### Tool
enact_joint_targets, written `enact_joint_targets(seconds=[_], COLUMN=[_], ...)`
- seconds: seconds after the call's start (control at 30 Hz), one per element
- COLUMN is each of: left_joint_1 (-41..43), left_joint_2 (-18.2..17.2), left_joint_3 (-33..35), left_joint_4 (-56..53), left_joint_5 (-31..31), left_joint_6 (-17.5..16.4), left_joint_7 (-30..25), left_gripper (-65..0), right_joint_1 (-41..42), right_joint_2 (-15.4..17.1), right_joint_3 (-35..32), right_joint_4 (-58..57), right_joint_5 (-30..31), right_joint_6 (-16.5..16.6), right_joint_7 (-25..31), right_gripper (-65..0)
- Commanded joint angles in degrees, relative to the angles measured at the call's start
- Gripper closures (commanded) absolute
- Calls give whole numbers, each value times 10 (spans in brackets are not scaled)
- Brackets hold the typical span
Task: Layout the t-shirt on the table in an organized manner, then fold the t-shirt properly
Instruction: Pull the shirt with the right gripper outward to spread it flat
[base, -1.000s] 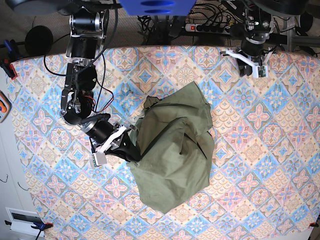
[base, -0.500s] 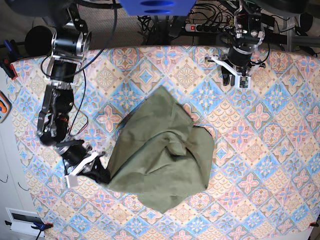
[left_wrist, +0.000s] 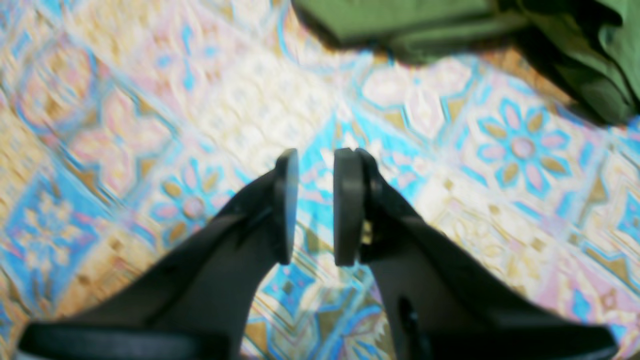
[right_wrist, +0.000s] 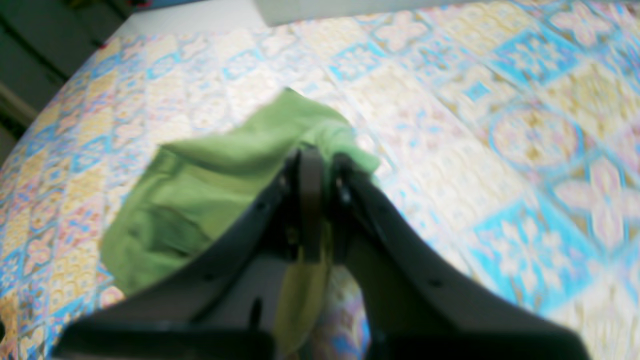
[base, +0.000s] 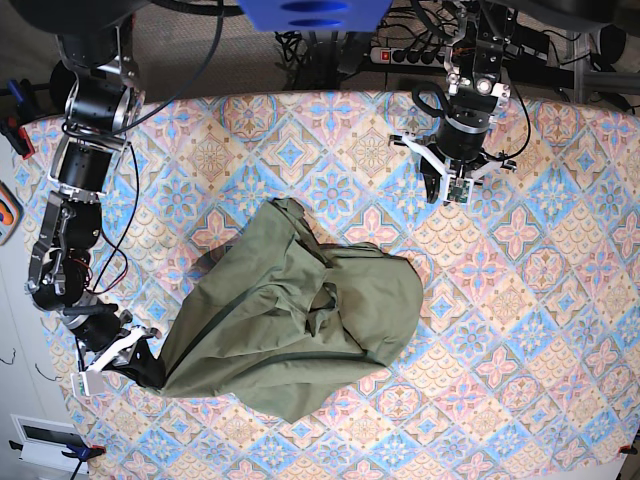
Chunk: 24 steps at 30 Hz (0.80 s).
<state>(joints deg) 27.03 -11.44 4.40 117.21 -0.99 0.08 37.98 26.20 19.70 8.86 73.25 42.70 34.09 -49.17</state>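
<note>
Olive-green t-shirt (base: 300, 325) is crumpled near the middle of the bench (base: 560, 300), stretched toward the near-left corner; one edge is clamped in the right tool (base: 150, 368), jaws closed on the fabric; left tool (base: 445, 185) is held above bare cloth beyond the shirt, jaws slightly parted, nothing gripped; wrist views are blurred.

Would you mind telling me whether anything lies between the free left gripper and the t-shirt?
Nothing visible does. The left gripper hangs open over bare table, and only patterned cloth separates it from the t-shirt; the right gripper already pinches its edge.
</note>
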Motion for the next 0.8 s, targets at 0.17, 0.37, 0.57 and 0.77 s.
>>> enact_joint_targets(seconds=[0.17, 0.37, 0.57, 0.77], left_joint_1=[-9, -17, -20, -22], left_joint_2=[-2, -2, -1, -2], left_joint_3=[7, 8, 10, 54], left_joint_4=[4, 1, 1, 1], left_joint_5=[10, 10, 6, 10], left_joint_6=[1, 1, 1, 1], left_joint_7=[-8, -8, -8, -8], left_gripper=[-127, -127, -127, -129], right_joint_1=[15, 14, 13, 8], right_joint_2=[55, 67, 64, 64], right_joint_3=[16, 16, 15, 14], right_joint_4=[9, 14, 15, 17], right_joint_5=[7, -118, -186, -204], right_joint_6=[2, 2, 2, 2], right_joint_7=[17, 17, 17, 12], right_gripper=[-4, -5, -12, -158])
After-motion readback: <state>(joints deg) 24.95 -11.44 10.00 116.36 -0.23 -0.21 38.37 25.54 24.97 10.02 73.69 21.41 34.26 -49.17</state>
